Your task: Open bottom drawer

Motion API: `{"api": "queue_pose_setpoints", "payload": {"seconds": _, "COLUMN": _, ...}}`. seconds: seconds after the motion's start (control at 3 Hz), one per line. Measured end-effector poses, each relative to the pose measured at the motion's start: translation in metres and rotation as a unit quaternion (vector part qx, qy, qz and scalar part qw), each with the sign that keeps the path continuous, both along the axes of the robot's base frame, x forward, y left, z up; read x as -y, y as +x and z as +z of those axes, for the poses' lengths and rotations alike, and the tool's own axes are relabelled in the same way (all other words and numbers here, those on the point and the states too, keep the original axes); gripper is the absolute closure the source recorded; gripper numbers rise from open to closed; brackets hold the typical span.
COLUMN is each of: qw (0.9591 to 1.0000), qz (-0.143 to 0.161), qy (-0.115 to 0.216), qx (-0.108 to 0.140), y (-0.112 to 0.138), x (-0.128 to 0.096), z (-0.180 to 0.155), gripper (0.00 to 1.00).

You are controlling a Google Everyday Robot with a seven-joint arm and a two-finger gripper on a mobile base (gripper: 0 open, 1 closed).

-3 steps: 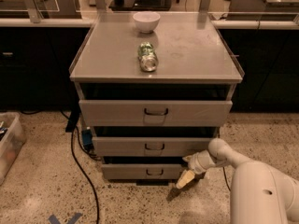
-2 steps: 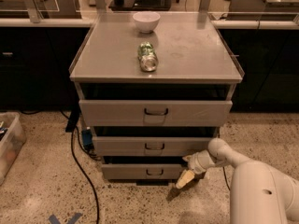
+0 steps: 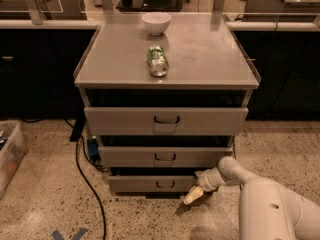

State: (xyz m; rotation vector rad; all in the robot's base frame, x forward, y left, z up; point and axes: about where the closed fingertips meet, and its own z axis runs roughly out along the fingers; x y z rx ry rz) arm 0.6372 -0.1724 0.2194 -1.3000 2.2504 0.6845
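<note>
A grey metal desk [image 3: 200,49] with three drawers stood in the middle of a speckled floor [image 3: 45,204]. The low, flat, grey metal bottom drawer [image 3: 145,184] sat at the 6 o'clock end of the stack, just above the floor. It had a small dark loop handle [image 3: 164,185] in the middle of its front, and a dark gap ran along its top edge.

A fat white robot arm [image 3: 270,204] came in from 4 o'clock. Its pincer [image 3: 192,196] (the tip looked pale yellow) was low down near the floor, right by the 3 o'clock corner of the bottom drawer and off to the side of the handle. The pincer was wide open, but I could not tell if it touched the drawer.

On the desk top, a small round white bowl [image 3: 156,23] sat at 12 o'clock. A shiny green can [image 3: 158,61] lay on its side near it, toward 6 o'clock. A black cable [image 3: 87,184] snaked over the floor at 8 o'clock.
</note>
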Motion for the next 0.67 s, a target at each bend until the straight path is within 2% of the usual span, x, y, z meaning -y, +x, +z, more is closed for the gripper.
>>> {"api": "queue_pose_setpoints", "payload": {"seconds": 0.33, "qw": 0.9999, "qz": 0.001, "qy": -0.006, "qx": -0.012, "y": 0.0087, "x": -0.0036, "z": -0.0208, "gripper": 0.0}}
{"api": "queue_pose_setpoints", "payload": {"seconds": 0.67, "qw": 0.9999, "qz": 0.002, "qy": -0.006, "qx": -0.012, "y": 0.0084, "x": -0.0036, "z": -0.0208, "gripper": 0.0}}
